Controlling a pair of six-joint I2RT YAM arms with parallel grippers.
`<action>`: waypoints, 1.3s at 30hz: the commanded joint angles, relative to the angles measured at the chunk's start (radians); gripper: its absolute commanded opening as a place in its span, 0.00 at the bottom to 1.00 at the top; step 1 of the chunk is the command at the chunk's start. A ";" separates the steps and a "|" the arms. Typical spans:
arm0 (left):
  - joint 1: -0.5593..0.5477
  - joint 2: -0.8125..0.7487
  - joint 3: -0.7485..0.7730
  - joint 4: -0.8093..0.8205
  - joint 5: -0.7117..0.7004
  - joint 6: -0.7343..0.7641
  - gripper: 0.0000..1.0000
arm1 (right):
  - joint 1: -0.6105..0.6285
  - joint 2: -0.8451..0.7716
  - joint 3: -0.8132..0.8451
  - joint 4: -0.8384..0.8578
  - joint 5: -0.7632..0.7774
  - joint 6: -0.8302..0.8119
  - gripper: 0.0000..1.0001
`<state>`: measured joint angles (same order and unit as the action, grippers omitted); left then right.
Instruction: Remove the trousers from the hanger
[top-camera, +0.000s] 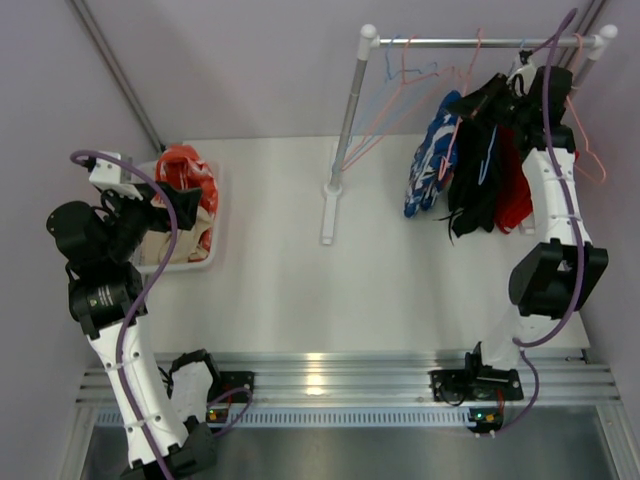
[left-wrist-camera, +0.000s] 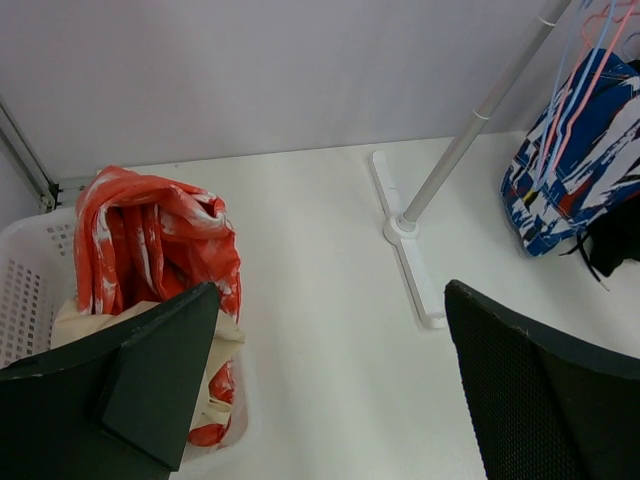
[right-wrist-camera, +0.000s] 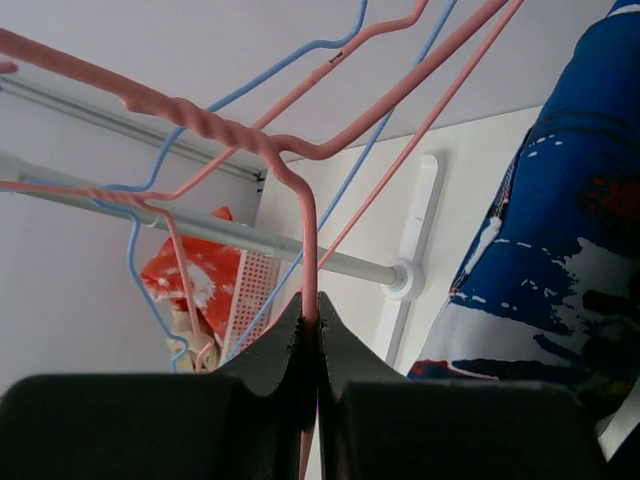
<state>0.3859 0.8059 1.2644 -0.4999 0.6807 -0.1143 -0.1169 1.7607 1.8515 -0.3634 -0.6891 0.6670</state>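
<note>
Right hand (right-wrist-camera: 312, 306) pinches pink hanger (right-wrist-camera: 309, 240); blue trousers (right-wrist-camera: 560, 230), white marks perhaps pattern.

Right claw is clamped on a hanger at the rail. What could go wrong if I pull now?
1. The right claw pinches only one thin shoulder of a pink wire hanger; it could slip or twist out.
2. Nearby blue wire hangers cross it closely, so pulling may drag neighbours off the metal rail.
3. The blue-and-white patterned cloth trousers hang pressed against the black cloth trousers; either might slide onto the white table.
</note>
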 joint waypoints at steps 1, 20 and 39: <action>0.004 -0.005 0.001 0.057 0.016 -0.013 0.99 | -0.033 -0.104 0.037 0.291 -0.113 0.138 0.00; 0.004 -0.033 0.018 0.083 -0.010 -0.025 0.99 | -0.096 -0.385 -0.149 0.446 -0.342 0.355 0.00; 0.004 -0.102 0.007 -0.014 -0.003 0.048 0.99 | -0.099 -0.845 -0.436 0.117 -0.726 0.145 0.00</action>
<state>0.3859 0.7227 1.2648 -0.4995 0.6655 -0.0887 -0.2008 1.0374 1.3632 -0.2111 -1.2869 0.9405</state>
